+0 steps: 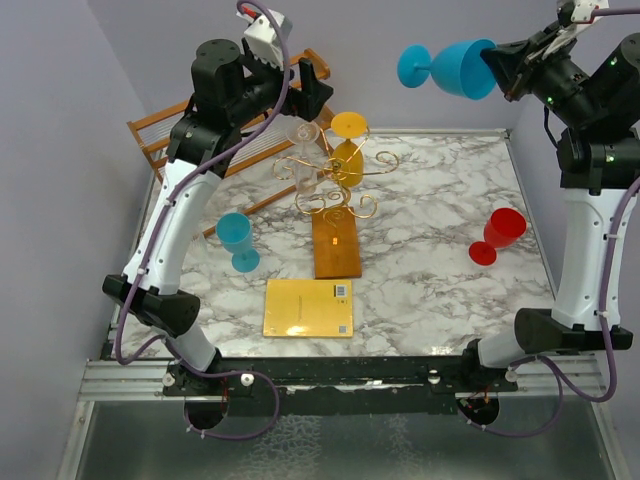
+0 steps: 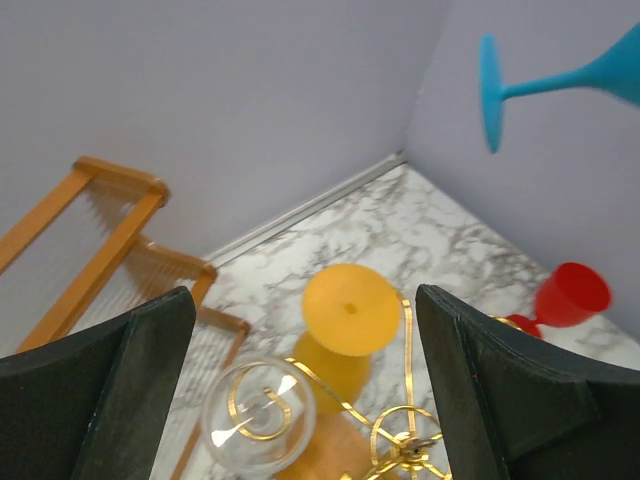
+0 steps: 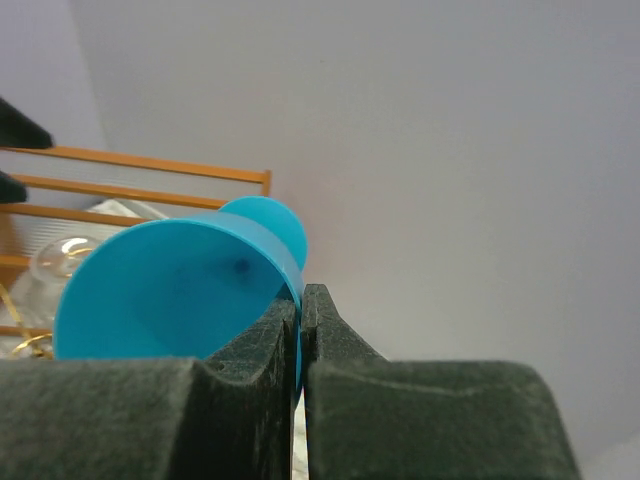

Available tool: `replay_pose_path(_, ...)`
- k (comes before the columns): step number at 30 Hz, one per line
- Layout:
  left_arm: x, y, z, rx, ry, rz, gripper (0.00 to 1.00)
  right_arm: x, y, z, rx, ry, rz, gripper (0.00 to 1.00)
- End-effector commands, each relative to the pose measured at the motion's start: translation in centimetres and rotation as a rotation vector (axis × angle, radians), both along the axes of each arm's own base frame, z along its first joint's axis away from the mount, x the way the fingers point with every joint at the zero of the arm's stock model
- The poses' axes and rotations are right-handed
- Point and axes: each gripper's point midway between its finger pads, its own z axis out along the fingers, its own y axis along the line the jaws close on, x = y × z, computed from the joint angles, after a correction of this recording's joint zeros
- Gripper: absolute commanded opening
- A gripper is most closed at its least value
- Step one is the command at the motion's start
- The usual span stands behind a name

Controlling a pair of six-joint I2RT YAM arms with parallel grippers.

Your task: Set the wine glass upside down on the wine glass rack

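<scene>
My right gripper [image 1: 497,62] is shut on the rim of a blue wine glass [image 1: 452,68], held high on its side with its foot pointing left; in the right wrist view my fingers [image 3: 300,330] pinch its bowl wall [image 3: 170,290]. The gold wire rack [image 1: 335,180] stands on a brown wooden base [image 1: 335,243] at mid table. A yellow glass [image 1: 348,150] and a clear glass [image 1: 304,155] hang upside down on it. My left gripper [image 1: 290,90] is open and empty above the rack, over the clear glass [image 2: 258,417] and the yellow glass [image 2: 350,310].
A second blue glass [image 1: 237,241] stands left of the rack. A red glass [image 1: 498,235] stands at the right. A yellow flat box [image 1: 308,308] lies near the front. A slatted wooden shelf [image 1: 165,135] stands at the back left against the wall.
</scene>
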Motion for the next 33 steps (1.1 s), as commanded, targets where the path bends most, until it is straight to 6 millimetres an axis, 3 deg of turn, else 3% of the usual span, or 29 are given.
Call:
replay_pose_path(1, -3.6, -3.9, 3.7, -0.202, 0.005, -0.264, 0.94, -2.4, 3.1, 1.3, 0.055, -0.006, 0.203, 0.01)
replay_pose_path(5, -4.3, -5.6, 3.6, -0.288, 0.071, -0.37, 0.9, -3.3, 4.3, 1.1, 0.074, 0.017, 0.297, 0.01)
replay_pose_path(10, -4.8, -6.4, 4.2, -0.351, 0.109, -0.431, 0.81, -4.2, 5.2, 0.9, 0.083, 0.026, 0.371, 0.01)
replay_pose_path(11, -4.1, -6.9, 3.3, -0.358, 0.137, -0.44, 0.8, -4.2, 5.3, 0.8, 0.082, 0.029, 0.376, 0.01)
replay_pose_path(17, -4.0, -8.1, 2.6, -0.383, 0.183, -0.472, 0.68, -4.6, 5.8, 0.4, 0.084, 0.037, 0.403, 0.01)
replay_pose_path(33, -5.1, -10.8, 1.1, -0.389, 0.253, -0.522, 0.24, -5.4, 6.0, -0.1, 0.087, 0.04, 0.42, 0.01)
